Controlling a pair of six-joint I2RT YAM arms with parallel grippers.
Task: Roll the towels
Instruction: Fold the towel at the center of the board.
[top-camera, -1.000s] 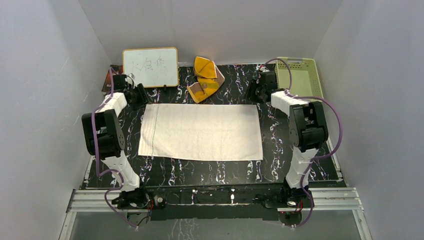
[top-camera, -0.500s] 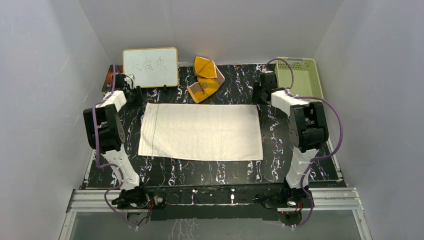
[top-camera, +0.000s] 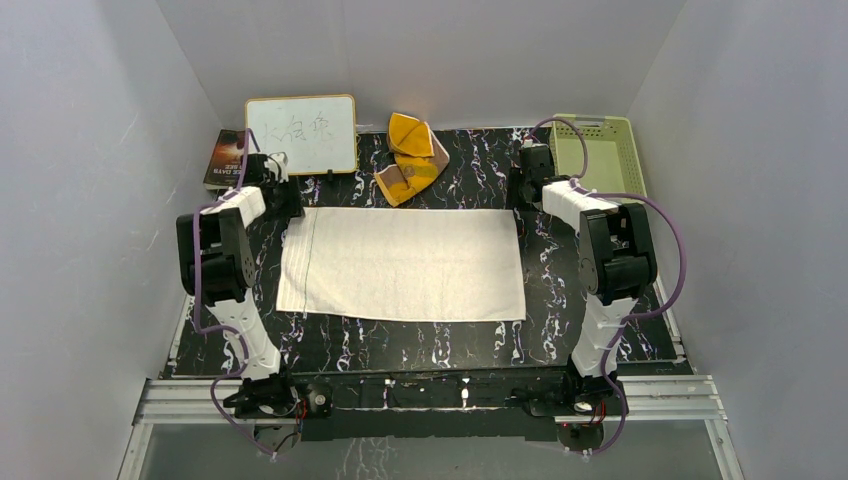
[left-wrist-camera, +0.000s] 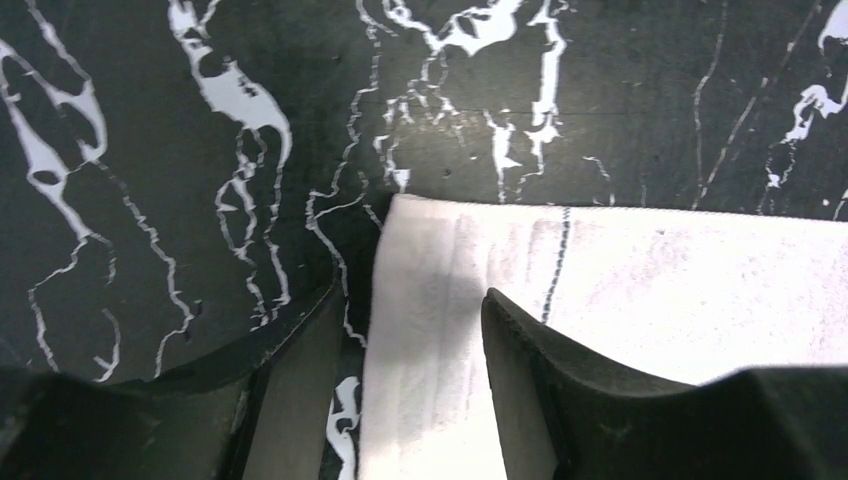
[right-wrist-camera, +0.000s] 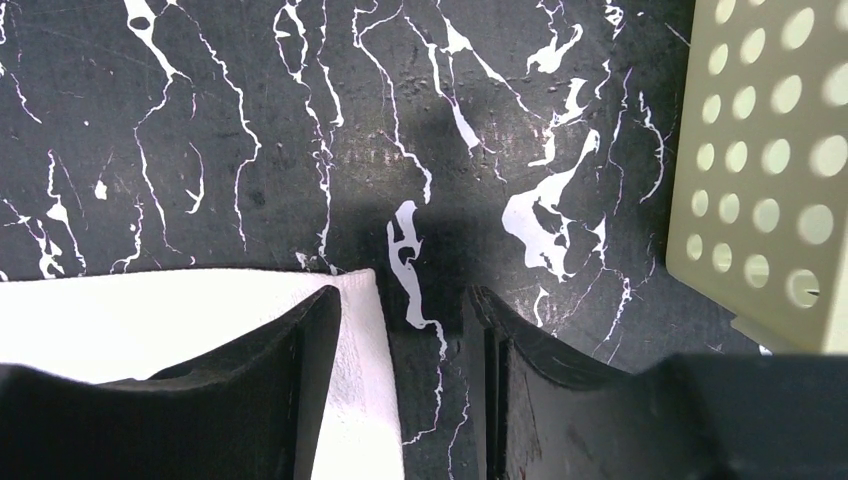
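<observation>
**On the tabletop, cream terry towel flat, not yet rolled**

Spread across the middle, long side left to right. Crumpled beyond it at the far edge: orange-yellow towel, untouched. Jaws apart on the left pincer, straddling the far-left corner; apart on the right pincer, one finger above the far-right corner. Nothing gripped. Probably light, limp, quick to bunch. Best pinched at both far corners together, low against the tabletop, then turned over evenly.

You get soft, even overhead light up top, while at the wrists the cream towel burns out white and a shadow darkens the counter ahead of the right pincer.
</observation>
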